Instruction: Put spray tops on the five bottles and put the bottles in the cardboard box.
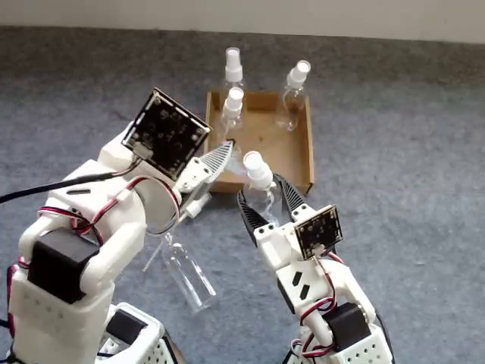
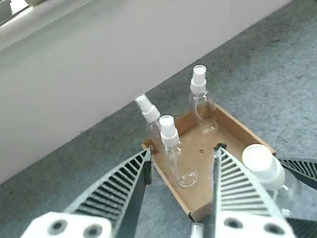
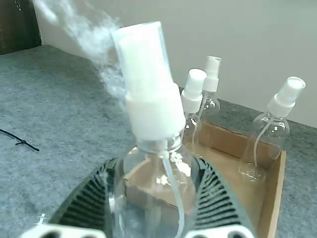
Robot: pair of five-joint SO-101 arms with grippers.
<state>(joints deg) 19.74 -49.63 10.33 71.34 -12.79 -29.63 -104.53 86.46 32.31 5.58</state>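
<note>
A clear, white-topped plastic spray bottle [image 3: 153,173] is clamped by the right gripper [image 1: 263,199]. The left gripper [image 2: 182,151] is spread open.

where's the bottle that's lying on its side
In the high view the lying bottle is on the table on the near side of the cardboard box, off its left corner, right beside the left arm.

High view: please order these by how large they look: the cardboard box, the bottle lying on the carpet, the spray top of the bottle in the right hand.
1. cardboard box
2. lying bottle
3. spray top on the bottle in the right hand; clearly the smallest, though probably nearer the camera.
</note>
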